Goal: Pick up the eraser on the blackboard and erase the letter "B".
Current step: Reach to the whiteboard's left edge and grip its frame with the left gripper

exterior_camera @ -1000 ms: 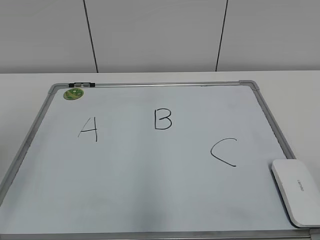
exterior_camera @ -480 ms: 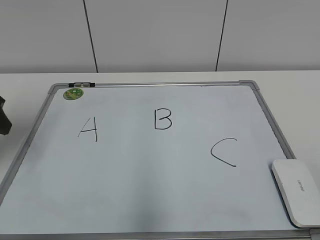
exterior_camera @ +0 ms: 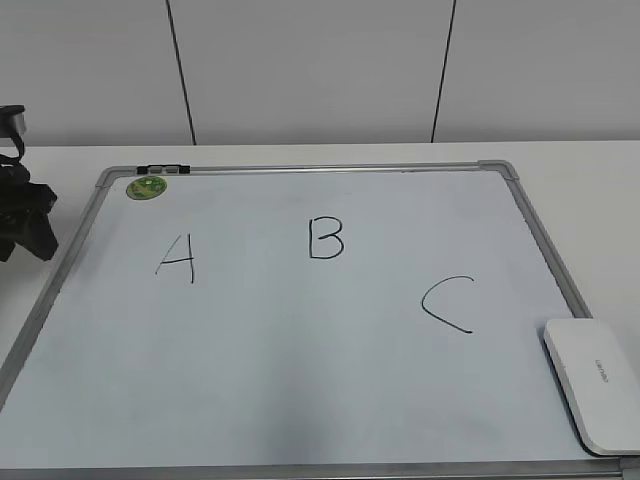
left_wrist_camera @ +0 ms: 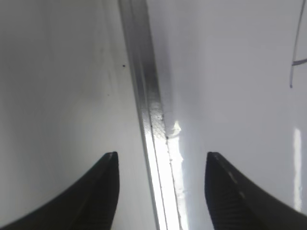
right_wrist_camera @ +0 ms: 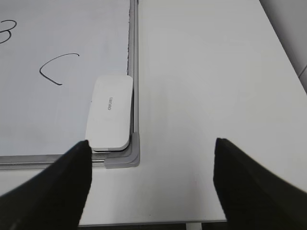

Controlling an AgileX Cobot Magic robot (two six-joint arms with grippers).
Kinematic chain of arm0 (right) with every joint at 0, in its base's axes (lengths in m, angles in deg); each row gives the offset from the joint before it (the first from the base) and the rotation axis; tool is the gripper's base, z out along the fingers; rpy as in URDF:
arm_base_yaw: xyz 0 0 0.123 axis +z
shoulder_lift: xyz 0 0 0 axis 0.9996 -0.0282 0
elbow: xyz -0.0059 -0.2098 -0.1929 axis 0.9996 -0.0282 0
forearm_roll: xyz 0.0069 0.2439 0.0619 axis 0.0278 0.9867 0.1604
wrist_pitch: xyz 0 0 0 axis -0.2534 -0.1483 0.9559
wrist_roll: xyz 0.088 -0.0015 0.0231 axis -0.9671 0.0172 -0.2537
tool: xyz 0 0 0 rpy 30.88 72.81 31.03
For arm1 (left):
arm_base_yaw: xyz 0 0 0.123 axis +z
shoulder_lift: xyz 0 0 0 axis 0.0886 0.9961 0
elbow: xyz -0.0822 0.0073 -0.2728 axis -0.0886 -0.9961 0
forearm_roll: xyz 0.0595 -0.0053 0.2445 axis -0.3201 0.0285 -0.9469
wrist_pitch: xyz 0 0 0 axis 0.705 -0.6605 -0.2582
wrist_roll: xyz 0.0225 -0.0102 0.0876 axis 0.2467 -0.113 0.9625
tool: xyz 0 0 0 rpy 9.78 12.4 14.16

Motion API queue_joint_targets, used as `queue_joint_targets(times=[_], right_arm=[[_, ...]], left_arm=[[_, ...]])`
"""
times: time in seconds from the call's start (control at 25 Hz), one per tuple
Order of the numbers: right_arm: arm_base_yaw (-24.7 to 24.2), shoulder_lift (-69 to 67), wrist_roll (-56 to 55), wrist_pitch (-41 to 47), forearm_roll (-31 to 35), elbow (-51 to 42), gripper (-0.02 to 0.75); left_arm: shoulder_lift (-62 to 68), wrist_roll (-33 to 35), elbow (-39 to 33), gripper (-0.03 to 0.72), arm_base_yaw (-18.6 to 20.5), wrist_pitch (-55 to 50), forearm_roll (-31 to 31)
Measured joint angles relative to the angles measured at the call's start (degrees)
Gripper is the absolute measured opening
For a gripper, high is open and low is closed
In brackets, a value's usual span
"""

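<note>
The whiteboard [exterior_camera: 300,380] is a white board in a silver frame, lying flat. The letter "B" [exterior_camera: 326,239] is at its upper middle. The eraser [exterior_camera: 595,382] is a white rounded block at the board's near right corner; it also shows in the right wrist view [right_wrist_camera: 111,111]. My left gripper [exterior_camera: 25,225] is open and empty over the board's left frame edge [left_wrist_camera: 153,129]. My right gripper [right_wrist_camera: 152,163] is open and empty above the table, just right of the eraser; it is out of the exterior view.
Letters "A" [exterior_camera: 177,258] and "C" [exterior_camera: 447,303] flank the B. A green round magnet [exterior_camera: 147,187] sits at the board's far left corner. White table [right_wrist_camera: 201,86] extends right of the board; its near edge [right_wrist_camera: 153,222] lies under my right gripper.
My left gripper has come into the exterior view at the left edge and moved down and toward the board's left frame. The eraser and the letters have not moved.
</note>
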Motion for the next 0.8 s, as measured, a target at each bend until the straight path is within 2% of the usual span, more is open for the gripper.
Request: queue_joint_targets(times=[0.4, 0.56, 0.8], right_arm=[[0.00, 0.00, 0.00, 0.11, 0.00, 0.00, 0.587], [0.00, 0.00, 0.00, 0.11, 0.00, 0.00, 0.587], [0.00, 0.00, 0.00, 0.11, 0.00, 0.00, 0.586]], left_arm=[[9.38, 3.43, 7.99, 0.362, 1.71, -2.26, 2.71], [11.21, 3.52, 8.89, 0.326, 2.11, -2.50, 2.85], [13.75, 3.52, 9.11, 0.316, 3.30, -2.50, 4.33]])
